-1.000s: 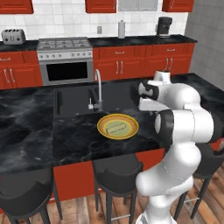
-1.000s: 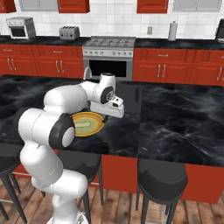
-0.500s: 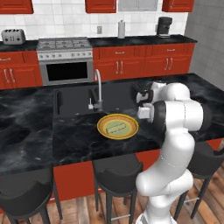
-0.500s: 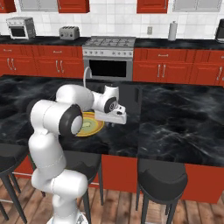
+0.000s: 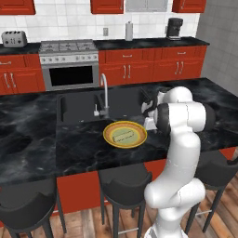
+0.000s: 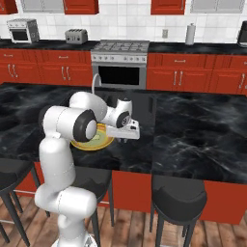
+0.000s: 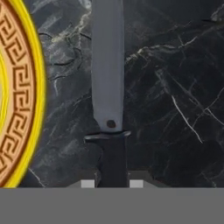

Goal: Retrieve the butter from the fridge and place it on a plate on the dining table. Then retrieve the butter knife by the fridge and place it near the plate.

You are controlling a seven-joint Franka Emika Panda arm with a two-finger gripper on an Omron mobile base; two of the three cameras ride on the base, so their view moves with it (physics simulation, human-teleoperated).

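The plate (image 5: 111, 135) with its yellow-orange rim lies on the black marble dining table (image 5: 79, 148), in front of the sink. The pale butter (image 5: 123, 136) stick rests across its middle. My gripper (image 5: 149, 122) hangs low over the table just right of the plate, shut on the butter knife. In the hand view the knife's grey blade (image 7: 107, 65) runs away from me, and its black handle (image 7: 113, 159) sits between my fingertips, a short way from the plate rim (image 7: 26, 87). From the right base view my gripper (image 6: 124, 138) is beside the plate (image 6: 94, 143). The fridge is out of view.
A sunken sink (image 5: 81, 108) with a curved steel tap (image 5: 105, 95) lies behind the plate. Black stools (image 5: 122, 179) line the table's near edge. A stove (image 5: 69, 65) and red cabinets stand along the back wall.
My hand has come down and a little closer to the plate's right side with the knife still held. The elbow has folded up in front of the cameras.
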